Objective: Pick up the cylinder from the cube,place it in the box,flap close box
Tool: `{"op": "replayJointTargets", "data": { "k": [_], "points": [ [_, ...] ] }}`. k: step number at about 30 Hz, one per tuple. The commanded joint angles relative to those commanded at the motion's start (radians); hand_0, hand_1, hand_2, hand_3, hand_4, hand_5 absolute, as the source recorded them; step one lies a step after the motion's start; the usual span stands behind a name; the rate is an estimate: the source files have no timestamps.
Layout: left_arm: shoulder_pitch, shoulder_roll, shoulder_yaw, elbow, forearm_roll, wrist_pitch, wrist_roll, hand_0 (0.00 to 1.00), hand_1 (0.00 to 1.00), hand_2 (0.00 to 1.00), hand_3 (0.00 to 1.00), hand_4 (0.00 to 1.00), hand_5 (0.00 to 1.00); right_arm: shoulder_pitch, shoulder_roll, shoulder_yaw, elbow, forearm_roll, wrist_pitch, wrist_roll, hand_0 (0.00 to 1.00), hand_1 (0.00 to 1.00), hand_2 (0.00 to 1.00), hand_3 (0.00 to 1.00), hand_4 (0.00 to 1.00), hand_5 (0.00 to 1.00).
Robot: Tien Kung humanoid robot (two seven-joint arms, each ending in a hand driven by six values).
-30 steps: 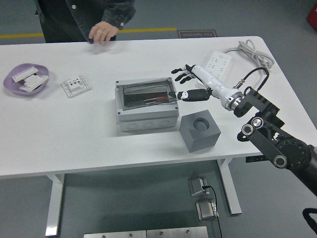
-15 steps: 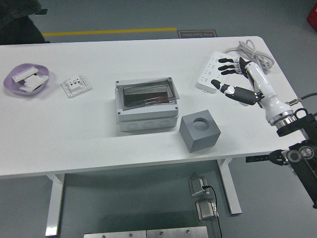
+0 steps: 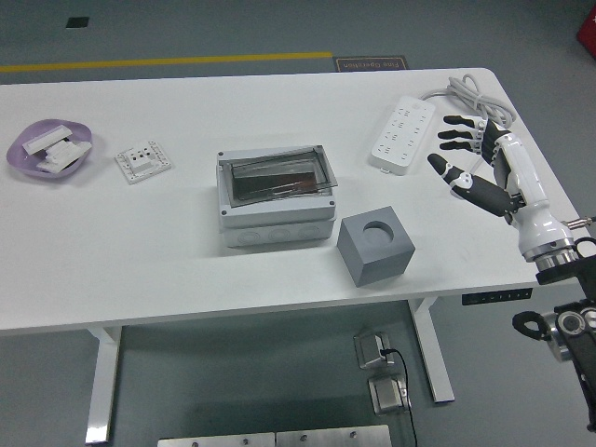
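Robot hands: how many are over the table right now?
1. The right hand hangs above the table's right edge, fingers spread, holding nothing, beside the power strip. The left hand is out of view.

Occlusions and cut-offs, head view

Box (image 3: 277, 197) contents are obscured behind the reflective clear lid; the cylinder cannot be made out. Right arm (image 3: 568, 307) is cropped at the frame edge.
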Motion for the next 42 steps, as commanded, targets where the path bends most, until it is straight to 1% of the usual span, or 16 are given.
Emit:
{"op": "replayJointTargets", "data": {
  "k": [4, 5, 10, 11, 16, 17, 22, 23, 32, 34, 35, 42],
  "points": [
    [-0.001, 0.006, 0.02, 0.0, -0.022, 0.001, -0.004, 0.63, 0.64, 0.606, 0.624, 0.663, 0.257, -0.003, 0.008, 0.001, -0.014, 0.011, -0.004, 0.008, 0.705, 0.618, 0.658, 0.728, 0.889, 0.448],
    [-0.001, 0.007, 0.027, 0.0, -0.03, 0.001, -0.006, 0.63, 0.64, 0.608, 0.624, 0.664, 0.257, -0.004, 0.009, 0.0, -0.016, 0.011, -0.004, 0.008, 0.711, 0.617, 0.659, 0.73, 0.897, 0.484],
    [-0.008, 0.01, 0.054, 0.0, -0.062, 0.002, -0.011, 0.63, 0.64, 0.608, 0.624, 0.664, 0.257, -0.005, 0.015, 0.002, -0.026, 0.002, -0.001, 0.0, 0.711, 0.617, 0.659, 0.73, 0.897, 0.484],
    [-0.009, 0.011, 0.056, 0.0, -0.065, 0.002, -0.012, 0.63, 0.64, 0.608, 0.624, 0.664, 0.259, -0.005, 0.016, 0.005, -0.027, -0.011, 0.003, -0.007, 0.707, 0.615, 0.658, 0.729, 0.906, 0.499],
    [-0.009, 0.015, 0.049, 0.0, -0.062, 0.003, -0.011, 0.63, 0.64, 0.608, 0.624, 0.664, 0.259, -0.006, 0.015, 0.018, -0.03, -0.06, 0.029, -0.043, 0.707, 0.615, 0.658, 0.729, 0.906, 0.499],
    [-0.008, 0.016, 0.049, 0.0, -0.064, 0.003, -0.011, 0.63, 0.64, 0.608, 0.625, 0.664, 0.26, -0.007, 0.016, 0.022, -0.031, -0.065, 0.032, -0.047, 0.71, 0.615, 0.658, 0.728, 0.925, 0.554],
    [-0.005, 0.019, 0.037, 0.0, -0.075, 0.006, -0.006, 0.63, 0.64, 0.608, 0.625, 0.664, 0.26, -0.012, 0.024, 0.051, -0.032, -0.085, 0.042, -0.058, 0.71, 0.615, 0.658, 0.728, 0.925, 0.554],
    [-0.007, 0.019, 0.033, 0.0, -0.076, 0.007, -0.004, 0.63, 0.64, 0.608, 0.624, 0.664, 0.26, -0.013, 0.026, 0.058, -0.032, -0.087, 0.043, -0.058, 0.716, 0.615, 0.657, 0.718, 0.936, 0.6],
    [-0.028, 0.012, 0.039, 0.0, -0.125, 0.013, -0.016, 0.63, 0.64, 0.609, 0.625, 0.665, 0.261, -0.007, 0.037, 0.101, -0.038, -0.097, 0.044, -0.058, 0.717, 0.617, 0.658, 0.715, 0.934, 0.598],
    [-0.03, 0.012, 0.037, 0.0, -0.128, 0.014, -0.018, 0.63, 0.64, 0.609, 0.625, 0.665, 0.261, -0.005, 0.039, 0.104, -0.04, -0.099, 0.044, -0.057, 0.717, 0.617, 0.658, 0.715, 0.934, 0.598],
    [-0.031, 0.012, 0.036, 0.0, -0.129, 0.014, -0.019, 0.63, 0.64, 0.609, 0.625, 0.665, 0.261, -0.005, 0.04, 0.104, -0.04, -0.099, 0.044, -0.057, 0.714, 0.617, 0.657, 0.713, 0.929, 0.575],
    [-0.035, 0.007, 0.025, 0.0, -0.124, 0.015, -0.019, 0.63, 0.64, 0.609, 0.624, 0.665, 0.261, -0.005, 0.047, 0.113, -0.043, -0.103, 0.042, -0.056, 0.716, 0.617, 0.657, 0.711, 0.931, 0.571]
  ]
}}
